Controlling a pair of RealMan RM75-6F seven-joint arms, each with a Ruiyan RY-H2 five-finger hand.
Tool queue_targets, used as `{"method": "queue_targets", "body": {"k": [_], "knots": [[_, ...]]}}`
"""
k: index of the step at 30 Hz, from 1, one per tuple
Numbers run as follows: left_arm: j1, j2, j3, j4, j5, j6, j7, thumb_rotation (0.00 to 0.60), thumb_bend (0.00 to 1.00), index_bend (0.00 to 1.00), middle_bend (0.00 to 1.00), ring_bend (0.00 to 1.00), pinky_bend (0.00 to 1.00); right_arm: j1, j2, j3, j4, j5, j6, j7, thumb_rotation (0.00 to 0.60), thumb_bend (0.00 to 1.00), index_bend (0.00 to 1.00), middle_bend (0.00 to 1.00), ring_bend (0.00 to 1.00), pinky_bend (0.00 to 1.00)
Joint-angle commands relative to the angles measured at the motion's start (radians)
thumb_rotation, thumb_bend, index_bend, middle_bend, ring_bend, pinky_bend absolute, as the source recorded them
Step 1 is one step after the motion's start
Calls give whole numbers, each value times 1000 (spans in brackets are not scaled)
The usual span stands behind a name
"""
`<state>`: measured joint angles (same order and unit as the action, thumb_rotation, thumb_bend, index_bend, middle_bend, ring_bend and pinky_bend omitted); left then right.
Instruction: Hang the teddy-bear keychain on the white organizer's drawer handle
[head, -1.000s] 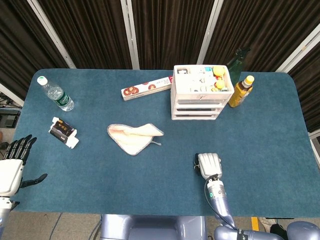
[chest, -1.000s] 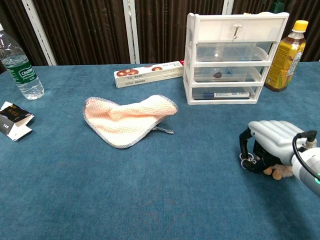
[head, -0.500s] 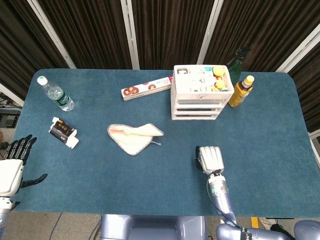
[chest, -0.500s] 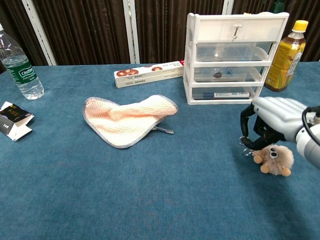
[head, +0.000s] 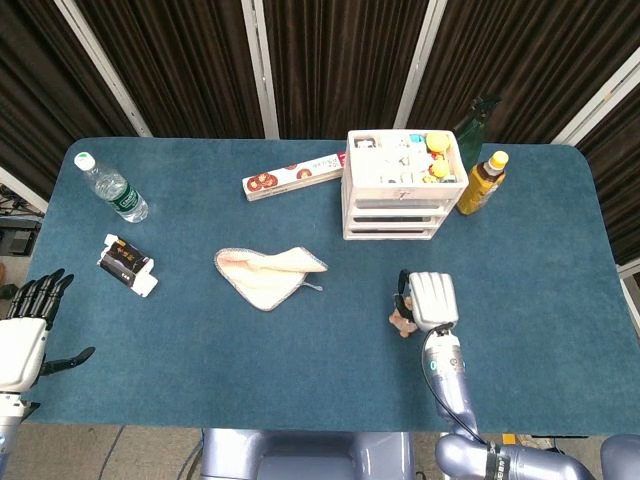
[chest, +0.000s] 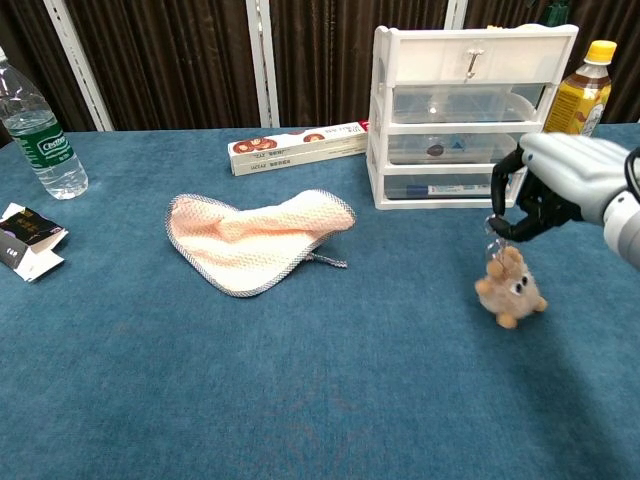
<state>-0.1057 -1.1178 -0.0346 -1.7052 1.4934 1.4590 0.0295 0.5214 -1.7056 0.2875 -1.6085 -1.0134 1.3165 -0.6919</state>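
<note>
My right hand (chest: 560, 185) (head: 431, 299) hovers above the table in front of the white organizer (chest: 465, 110) (head: 398, 185) and pinches the ring of the teddy-bear keychain (chest: 509, 285) (head: 402, 318). The small tan bear dangles below the fingers, clear of the cloth-covered table. A small metal handle (chest: 472, 62) shows on the organizer's top drawer, above and left of the hand. Off the table's near left corner, my left hand (head: 24, 335) is open with fingers spread, holding nothing.
A yellow bottle (chest: 572, 98) stands right of the organizer. A pink cloth (chest: 250, 240) lies mid-table, a long box (chest: 296, 148) behind it. At the left are a water bottle (chest: 38, 130) and a small packet (chest: 28, 238).
My right hand has risen from the table and moved toward the organizer, lifting the bear keychain off the surface so that it now hangs free. The left hand has not moved.
</note>
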Motion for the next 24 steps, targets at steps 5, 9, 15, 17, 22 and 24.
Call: {"method": "queue_targets", "body": {"k": [5, 9, 15, 17, 22, 24], "knots": [[0, -1, 0, -1, 1, 2, 1, 600, 50, 0, 0, 0, 0, 31, 21, 59, -5, 5, 22, -7, 600, 384, 607, 1000, 1000, 920], [1, -3, -3, 2, 6, 9, 4, 600, 51, 0, 0, 0, 0, 50, 31, 97, -2, 18, 31, -11, 600, 384, 607, 1000, 1000, 920], [1, -5, -4, 3, 3, 11, 6, 600, 51, 0, 0, 0, 0, 88, 42, 151, 6, 47, 35, -22, 600, 384, 609, 1000, 1000, 920], [1, -5, -4, 2, 3, 11, 4, 600, 50, 0, 0, 0, 0, 103, 45, 167, 11, 56, 33, -26, 600, 384, 609, 1000, 1000, 920], [1, -5, -4, 2, 3, 10, 4, 600, 51, 0, 0, 0, 0, 133, 49, 194, 23, 75, 34, -32, 600, 384, 609, 1000, 1000, 920], [1, -5, -5, 3, 0, 9, 2, 600, 49, 0, 0, 0, 0, 146, 53, 206, 31, 77, 35, -32, 600, 384, 609, 1000, 1000, 920]]}}
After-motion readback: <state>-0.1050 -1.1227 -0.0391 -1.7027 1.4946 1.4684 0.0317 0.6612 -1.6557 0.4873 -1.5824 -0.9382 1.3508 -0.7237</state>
